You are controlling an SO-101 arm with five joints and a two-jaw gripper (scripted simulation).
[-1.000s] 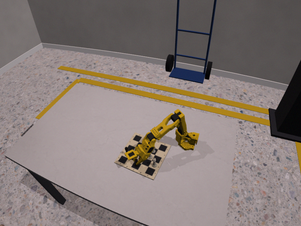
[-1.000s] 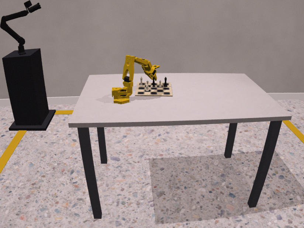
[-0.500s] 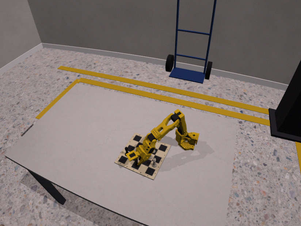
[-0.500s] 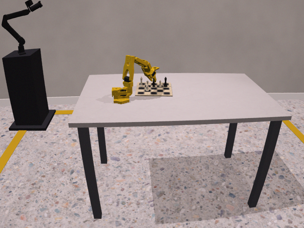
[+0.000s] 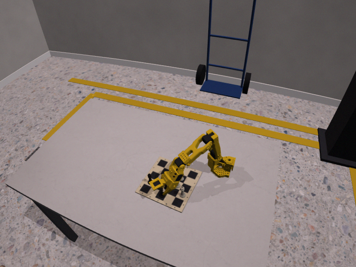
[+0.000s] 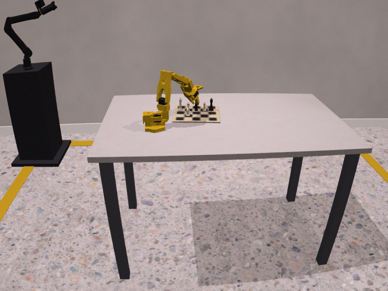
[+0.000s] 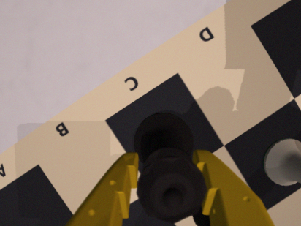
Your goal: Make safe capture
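The chessboard (image 5: 177, 202) (image 6: 213, 120) (image 7: 204, 63) lies on the table by the arm's base. A black piece (image 7: 166, 145) (image 5: 161, 193) (image 6: 196, 107) stands upright on the dark edge square next to the letter C. My gripper (image 7: 165, 159) (image 5: 162, 189) (image 6: 196, 104) is lowered over it, one yellow finger on each side of its upper part. The fingers stand narrowly open and I see no grip on it. A white piece (image 7: 283, 165) (image 5: 182, 192) stands on a nearby square. Another black piece (image 5: 150, 177) (image 6: 211, 104) stands farther along the board.
More white pieces (image 6: 180, 104) (image 6: 187, 109) stand on the board's robot side. The arm's base (image 5: 222, 167) (image 6: 154, 121) sits beside the board. The grey table (image 5: 89, 148) (image 6: 259, 125) stretches wide around it. A blue hand truck (image 5: 228, 41) stands by the far wall.
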